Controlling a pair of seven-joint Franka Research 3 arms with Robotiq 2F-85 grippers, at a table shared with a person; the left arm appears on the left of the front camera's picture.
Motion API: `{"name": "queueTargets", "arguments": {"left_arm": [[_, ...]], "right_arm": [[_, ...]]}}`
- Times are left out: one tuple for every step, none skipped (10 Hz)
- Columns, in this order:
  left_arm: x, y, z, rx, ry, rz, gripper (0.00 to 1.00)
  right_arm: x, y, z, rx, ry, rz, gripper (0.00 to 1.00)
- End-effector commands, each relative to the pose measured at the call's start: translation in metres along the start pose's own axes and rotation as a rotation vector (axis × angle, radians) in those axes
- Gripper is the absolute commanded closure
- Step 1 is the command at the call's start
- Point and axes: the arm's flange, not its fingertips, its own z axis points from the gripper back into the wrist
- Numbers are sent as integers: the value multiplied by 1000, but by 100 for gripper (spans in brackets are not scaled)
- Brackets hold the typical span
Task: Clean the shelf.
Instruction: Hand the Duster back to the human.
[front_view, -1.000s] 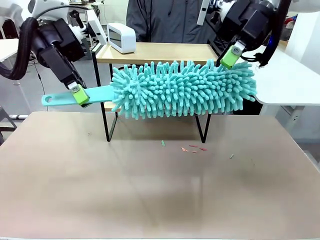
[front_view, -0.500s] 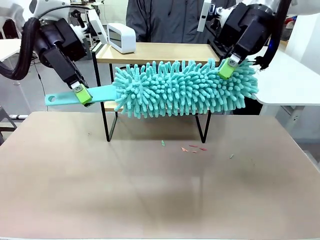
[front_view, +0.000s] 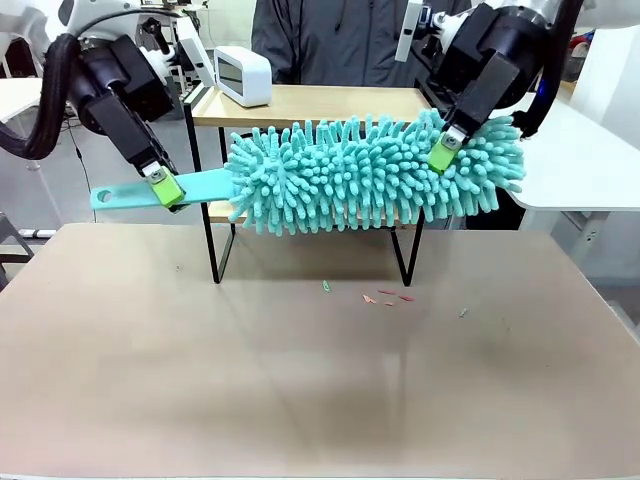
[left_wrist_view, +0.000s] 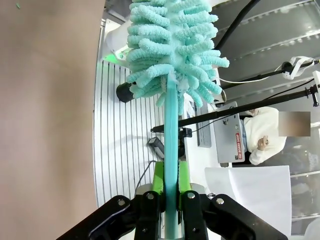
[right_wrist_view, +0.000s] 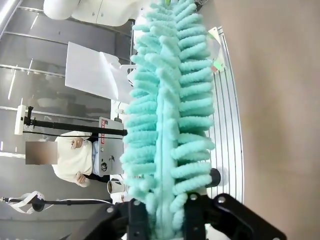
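Observation:
A teal chenille duster (front_view: 370, 175) hangs level in front of the shelf (front_view: 330, 103), covering most of the lower board. My left gripper (front_view: 162, 188) is shut on the duster's flat teal handle (front_view: 150, 192), which runs up between the green pads (left_wrist_view: 158, 181) in the left wrist view. My right gripper (front_view: 441, 150) is shut on the fluffy head near its right end; the right wrist view has the teal strands (right_wrist_view: 167, 115) rising from between the fingers. The shelf's light wooden top board and black legs (front_view: 214, 250) show around the duster.
A small white device (front_view: 243, 75) sits on the shelf's top board at the left. Small red and green scraps (front_view: 385, 296) lie on the tan table (front_view: 300, 380) in front of the shelf. A person in a dark jacket (front_view: 340, 40) stands behind it.
The duster has shifted a little to the right along the shelf, and my right gripper has come down lower on the fluffy head. The left gripper followed slightly rightward.

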Motion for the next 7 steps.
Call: {"name": "queueTargets", "arguments": {"left_arm": [[3,-3,0,12,-49,12,88],[3,-4,0,12,-52,10,88],[4,-5,2,18,-62,13,80],[5,-6,6,26,-74,9,31],[3,-8,12,35,-97,7,22],[-1,-12,23,56,-143,6,0],[-13,-19,43,101,-210,12,0]], "right_arm": [[1,2,-2,-14,10,-2,100],[1,2,-2,-13,10,-3,100],[0,2,-1,-12,12,-3,100],[0,3,-1,-10,13,-4,100],[-1,3,1,-7,10,-9,100],[-3,3,4,-6,2,-15,100],[-9,5,12,-13,-20,-23,100]]}}
